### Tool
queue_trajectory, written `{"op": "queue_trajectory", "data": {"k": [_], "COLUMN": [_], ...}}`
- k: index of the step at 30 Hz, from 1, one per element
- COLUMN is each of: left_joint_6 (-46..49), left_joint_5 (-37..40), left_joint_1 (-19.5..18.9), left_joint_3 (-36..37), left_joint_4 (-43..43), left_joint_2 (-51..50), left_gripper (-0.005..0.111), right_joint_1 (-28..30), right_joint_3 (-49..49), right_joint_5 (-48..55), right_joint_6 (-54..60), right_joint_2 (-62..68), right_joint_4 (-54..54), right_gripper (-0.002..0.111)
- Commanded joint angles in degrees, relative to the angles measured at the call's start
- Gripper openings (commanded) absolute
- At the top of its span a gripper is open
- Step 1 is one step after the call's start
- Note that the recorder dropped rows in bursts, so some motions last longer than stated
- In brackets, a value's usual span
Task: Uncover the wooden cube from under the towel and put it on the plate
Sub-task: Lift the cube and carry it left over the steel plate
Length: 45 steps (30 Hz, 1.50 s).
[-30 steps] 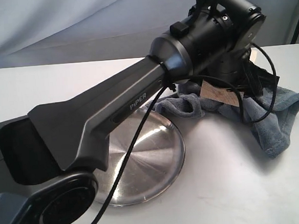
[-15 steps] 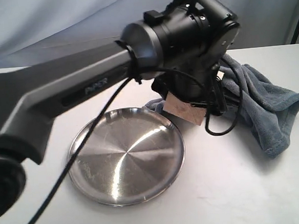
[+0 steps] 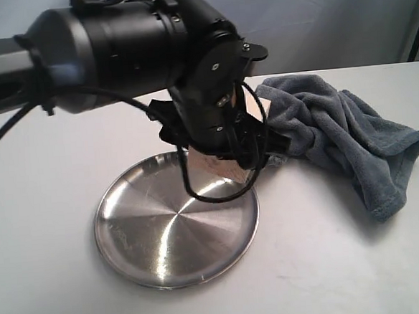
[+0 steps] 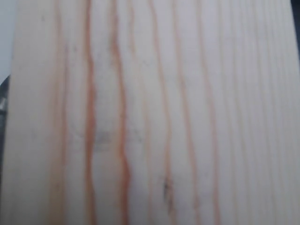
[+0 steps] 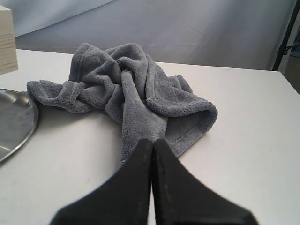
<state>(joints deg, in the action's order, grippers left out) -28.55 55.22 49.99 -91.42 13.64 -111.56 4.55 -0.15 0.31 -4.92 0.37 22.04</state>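
Clearly the wooden cube [image 3: 222, 166] is out from under the cloth. It hangs in the air above the rim of the plate [image 3: 158, 239], at about 1 o'clock in the exterior view, and I cannot see it touching the metal. In the left wrist view its pale grain fills nearly the whole picture (so that camera is very close to it). The left gripper [image 3: 231, 142] grasps the cube from above. Its fingers are mostly hidden from this side, but the block has no other support, so I judge they are clenched on it.

The plate is bare and shiny and lies flat on the white table [image 3: 346, 262]. The towel [image 3: 344, 129] lies crumpled at about 2 o'clock from the plate, with its nearest fold just beside the rim. The right gripper [image 5: 152, 143] points at the towel's hem, and its fingers are pressed together with nothing between them.

What can go wrong: the cube is above the edge of the plate, not above the middle. If the fingers release here, a corner may land on the raised rim. Then the block can tip off onto the table or toward the towel. The steel is smooth, so a drop from height could make the cube slide or bounce. A loop of cable [image 3: 212, 198] hangs under the left gripper and could brush the plate when the arm comes lower. A move toward 7 o'clock before lowering seems safer.
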Motion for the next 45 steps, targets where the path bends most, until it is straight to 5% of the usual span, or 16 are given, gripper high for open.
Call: {"op": "queue_trajectory", "data": {"k": [1, 8, 22, 45], "left_joint_6": [-1.3, -1.2, -1.4, 2.7], "left_joint_5": [-6.8, -11.3, -35.2, -42.0], "left_joint_1": [-1.6, -5.1, -6.1, -10.1], "left_joint_3": [7.3, 17.5, 34.6, 36.2], "left_joint_4": [0.5, 0.4, -1.3, -1.5], "left_joint_2": [5.8, 10.5, 13.5, 2.8], "left_gripper": [0.000, 0.000, 0.000, 0.000], "right_joint_1": [0.0, 0.0, 0.0, 0.0], "right_joint_3": [0.1, 0.1, 0.1, 0.1], "right_joint_5": [0.7, 0.7, 0.7, 0.7], "right_joint_6": [-0.2, -0.2, -0.2, -0.2], "right_joint_2": [-0.4, -0.4, -0.4, -0.4], "right_joint_4": [0.3, 0.3, 0.3, 0.3], "right_gripper": [0.003, 0.003, 0.003, 0.003]}}
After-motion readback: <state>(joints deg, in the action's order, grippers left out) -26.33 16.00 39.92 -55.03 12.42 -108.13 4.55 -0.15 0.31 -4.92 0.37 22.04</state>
